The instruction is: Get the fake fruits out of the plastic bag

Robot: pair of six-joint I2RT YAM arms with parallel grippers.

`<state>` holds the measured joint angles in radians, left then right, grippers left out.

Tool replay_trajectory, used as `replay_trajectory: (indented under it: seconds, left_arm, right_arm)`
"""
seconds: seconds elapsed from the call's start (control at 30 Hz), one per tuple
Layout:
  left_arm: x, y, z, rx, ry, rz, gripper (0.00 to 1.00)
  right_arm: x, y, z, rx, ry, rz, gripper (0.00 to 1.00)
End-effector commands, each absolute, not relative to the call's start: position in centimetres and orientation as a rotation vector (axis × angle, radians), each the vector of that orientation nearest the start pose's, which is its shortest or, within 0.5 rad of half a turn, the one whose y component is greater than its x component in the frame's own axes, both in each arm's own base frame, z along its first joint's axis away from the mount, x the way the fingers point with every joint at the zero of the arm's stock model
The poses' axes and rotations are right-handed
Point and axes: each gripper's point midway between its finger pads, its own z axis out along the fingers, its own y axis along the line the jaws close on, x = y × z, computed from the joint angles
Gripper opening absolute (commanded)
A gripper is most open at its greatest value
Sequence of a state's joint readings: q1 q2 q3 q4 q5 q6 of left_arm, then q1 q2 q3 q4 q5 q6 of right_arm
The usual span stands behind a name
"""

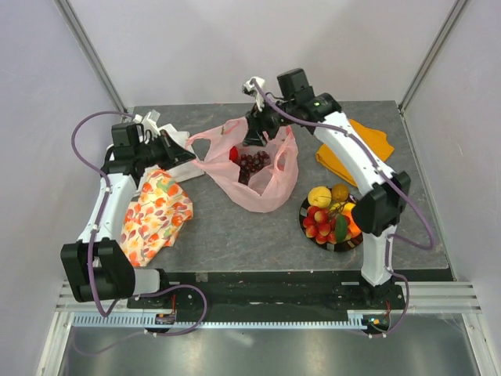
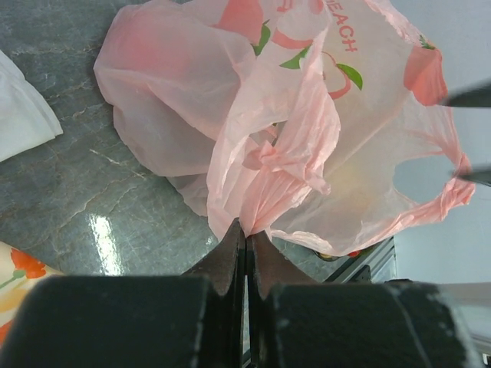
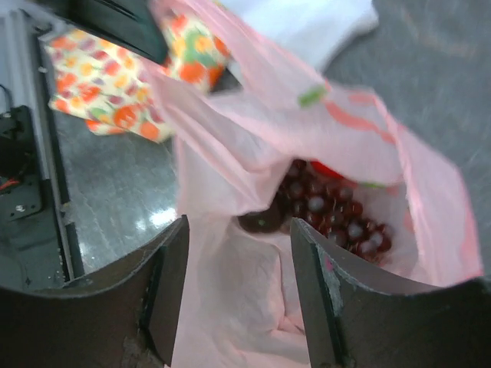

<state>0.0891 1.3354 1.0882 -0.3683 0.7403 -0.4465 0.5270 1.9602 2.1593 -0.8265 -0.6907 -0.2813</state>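
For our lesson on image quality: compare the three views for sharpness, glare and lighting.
Top external: evenly lit, sharp, soft shadows only. Left wrist: plastic bag crisp, bright glare patch on the table, left gripper dark and blurred. Right wrist: soft throughout, grape bunch smeared, right gripper out of focus.

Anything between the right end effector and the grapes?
Only bag film: a fold of the translucent pink plastic bag lies between the open right end effector and the dark purple grape bunch in its mouth.
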Motion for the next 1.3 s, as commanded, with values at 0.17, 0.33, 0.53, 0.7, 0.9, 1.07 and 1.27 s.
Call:
replay_trajectory:
  seconds: [0.17, 0.33, 0.53, 0.7, 0.9, 1.07, 1.27]
  left_arm:
    - [33.9, -9.6, 24.6, -0.110, 2.153, -0.940, 0.02]
    - [33.1, -9.2, 23.2, -0.120, 2.209, -0.902, 0.02]
    - [32.7, -9.5, 22.6, -0.106, 2.219, -0.924, 0.02]
    - [32.5, -9.5, 21.7, -0.116, 2.235, -0.927, 0.02]
    - [32.2, -9.5, 21.2, -0.123, 2.248, -0.932, 0.02]
    - [31.4, -9.6, 20.6, -0.122, 2.272, -0.935, 0.02]
    - [30.0, -9.4, 18.2, -0.214, 2.351, -0.928, 0.02]
  right_arm:
    - [45.6, 31.7, 18.1, -0.981, 2.173, 0.593, 0.78]
    - [47.9, 31.3, 13.6, -0.940, 2.247, 0.490, 0.89]
    - [49.3, 31.3, 9.8, -0.950, 2.295, 0.417, 0.93]
    - [49.2, 32.0, 8.0, -0.968, 2.305, 0.425, 0.90]
    - [50.1, 32.5, 8.4, -0.989, 2.266, 0.396, 0.54]
    - [49.2, 29.0, 13.1, -1.013, 2.226, 0.211, 0.48]
    - [43.4, 25.2, 11.8, -1.106, 2.362, 0.141, 0.58]
